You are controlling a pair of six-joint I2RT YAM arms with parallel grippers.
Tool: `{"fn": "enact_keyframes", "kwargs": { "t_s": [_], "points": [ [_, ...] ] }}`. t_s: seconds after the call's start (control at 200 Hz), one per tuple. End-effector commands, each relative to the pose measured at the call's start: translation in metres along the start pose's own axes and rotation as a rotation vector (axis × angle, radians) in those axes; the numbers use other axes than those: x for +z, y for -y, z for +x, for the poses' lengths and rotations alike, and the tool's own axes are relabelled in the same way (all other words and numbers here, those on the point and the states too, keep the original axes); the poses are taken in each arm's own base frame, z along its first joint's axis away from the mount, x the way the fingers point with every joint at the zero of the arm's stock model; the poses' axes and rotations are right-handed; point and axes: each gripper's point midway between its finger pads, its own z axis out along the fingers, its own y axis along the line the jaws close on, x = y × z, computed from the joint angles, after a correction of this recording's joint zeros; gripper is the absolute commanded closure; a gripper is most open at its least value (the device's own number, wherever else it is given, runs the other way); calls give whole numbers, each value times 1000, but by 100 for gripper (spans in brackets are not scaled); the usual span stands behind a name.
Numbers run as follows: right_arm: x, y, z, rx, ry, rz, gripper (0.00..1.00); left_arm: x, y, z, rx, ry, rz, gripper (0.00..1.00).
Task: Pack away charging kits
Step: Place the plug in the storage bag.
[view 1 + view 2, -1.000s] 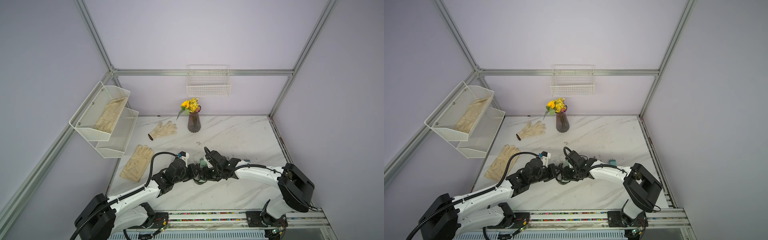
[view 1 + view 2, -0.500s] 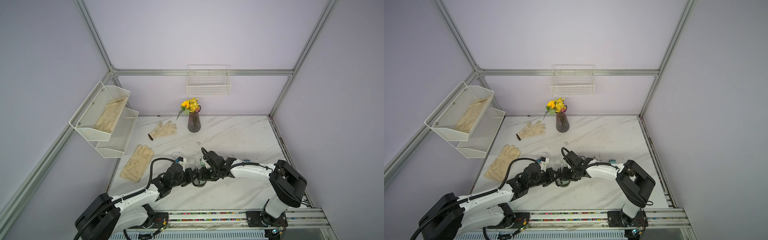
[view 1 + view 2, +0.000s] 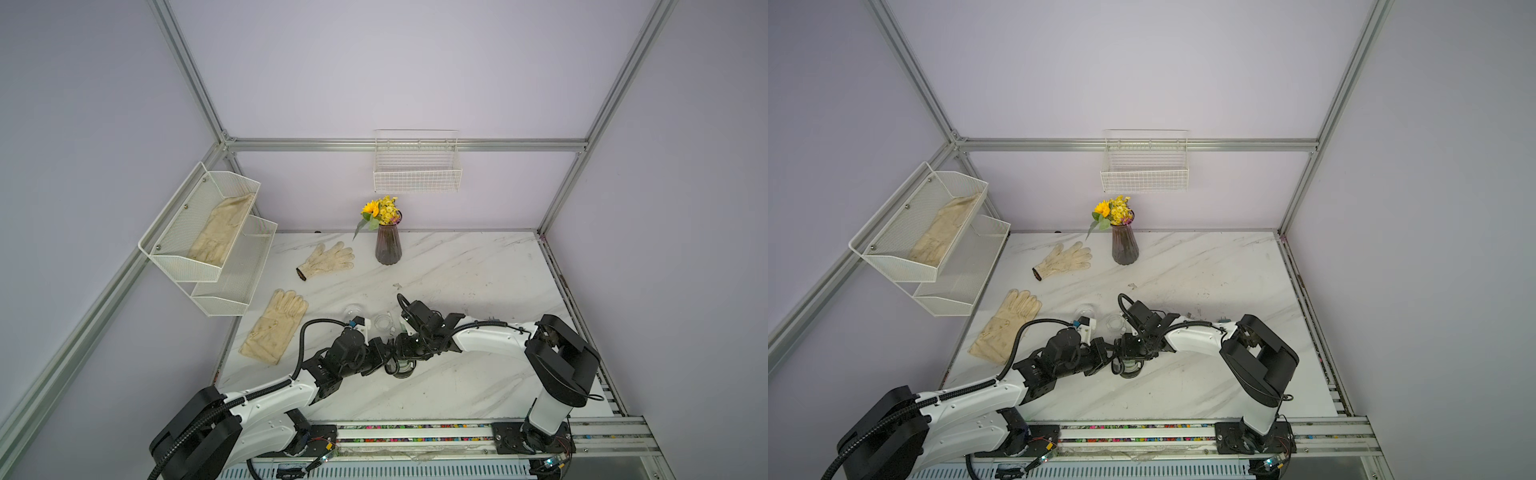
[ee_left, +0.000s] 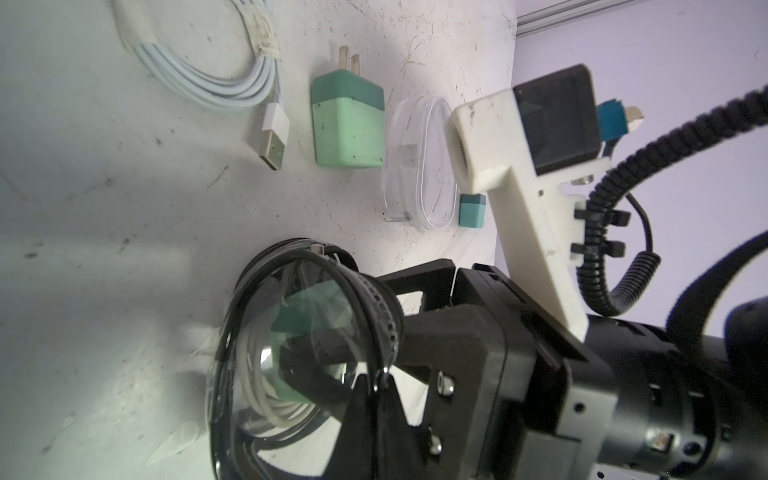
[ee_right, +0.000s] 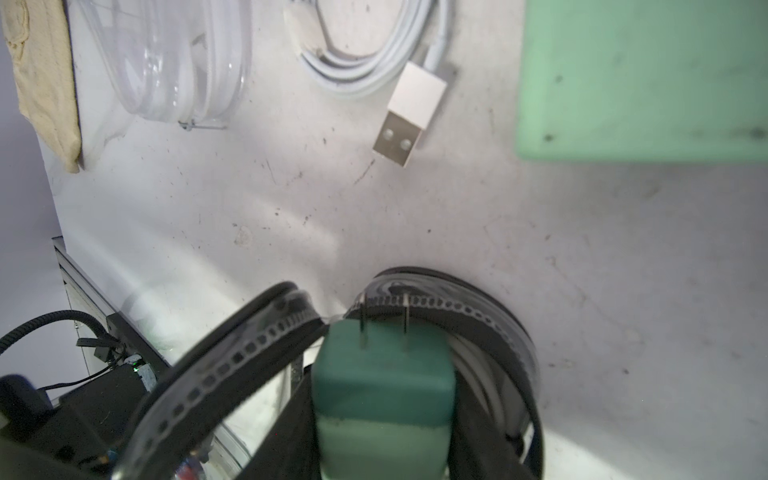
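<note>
- Gripping the two-tone green square plug adapter (image 5: 382, 374) by its flat sides, the right end effector (image 5: 380, 419) holds it prongs-forward at the mouth of the clear oval zip case (image 5: 457, 309). The case sits at the near middle of the white marble counter (image 3: 478, 266).
- Closed tight, the left end effector (image 4: 378, 388) appears to pinch the case's black-rimmed lid and hold it open.
- Inside the case lies a coiled thin white cable (image 5: 478, 374). It looks soft and springy, so it may push back against the adapter.
- The adapter should be light, rigid and rather slick. The side hold suits it and leaves the prongs free.
- The thin case probably flexes, and would slide unless pinned.
- Just beyond, on the far side, lie a loose mint green adapter (image 4: 348, 120), a second coiled white cable (image 4: 208, 75), another clear oval case (image 4: 417, 162) and a small teal adapter (image 4: 472, 210). They are near, yet none blocks the way in.
- Cream fabric gloves (image 3: 276, 328) lie well to the left.
</note>
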Motion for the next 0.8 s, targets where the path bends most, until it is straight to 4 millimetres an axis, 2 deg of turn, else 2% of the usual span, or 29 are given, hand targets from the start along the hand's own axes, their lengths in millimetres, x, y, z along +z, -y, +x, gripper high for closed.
{"fn": "enact_keyframes", "kwargs": {
  "t_s": [0.0, 0.23, 0.36, 0.585, 0.66, 0.795],
  "points": [
    [-2, -2, -2, -12, 17, 9, 75, -3, -3, 1, 0, 6, -3, 100],
    [-13, -1, -2, -51, 23, 82, 74, 1, 3, -5, 64, 11, -36, 100],
    [-19, -5, 0, -44, 19, 60, 71, 6, 4, -5, 72, 3, -30, 100],
    [-7, 2, 13, -29, -24, 47, 70, 10, 3, -3, 71, 12, -18, 100],
    [-7, -2, 13, -24, -23, 25, 65, 9, 6, -4, 73, 19, -10, 100],
    [-15, -13, 9, -30, -3, -20, 47, 7, 9, -4, 78, 16, -7, 100]
  ]
}}
